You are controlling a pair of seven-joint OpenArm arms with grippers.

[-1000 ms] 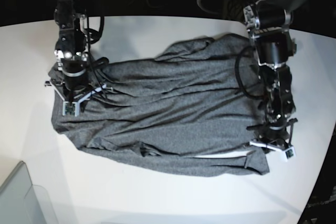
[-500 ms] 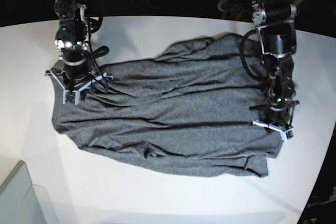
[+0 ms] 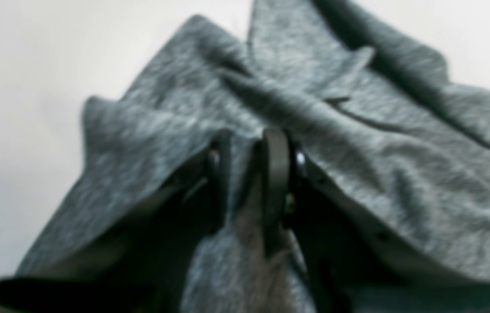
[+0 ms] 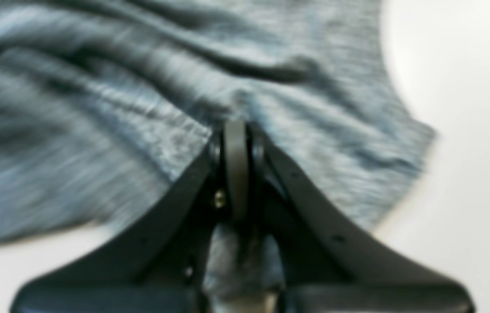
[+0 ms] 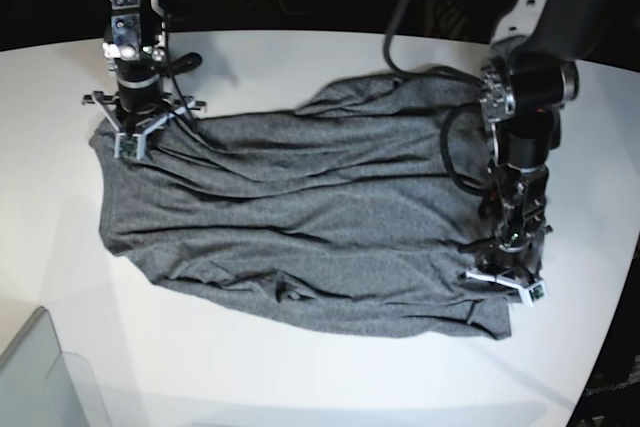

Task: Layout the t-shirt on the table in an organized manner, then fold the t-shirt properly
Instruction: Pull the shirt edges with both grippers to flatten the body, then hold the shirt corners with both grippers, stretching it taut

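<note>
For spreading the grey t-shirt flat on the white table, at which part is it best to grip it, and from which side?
Probably the two edge corners where the t-shirt is already pinched: the right gripper and the left gripper each clamp a fold at opposite ends. Coming from above at the outer edges suits it, since the cloth lies low and wrinkled on the table.

bare worktop [image 5: 300, 57] open all round the t-shirt [image 5: 310, 217]; translucent bin corner [image 5: 45, 377] blocks the near-left; both arms stand over the shirt's side edges.
</note>
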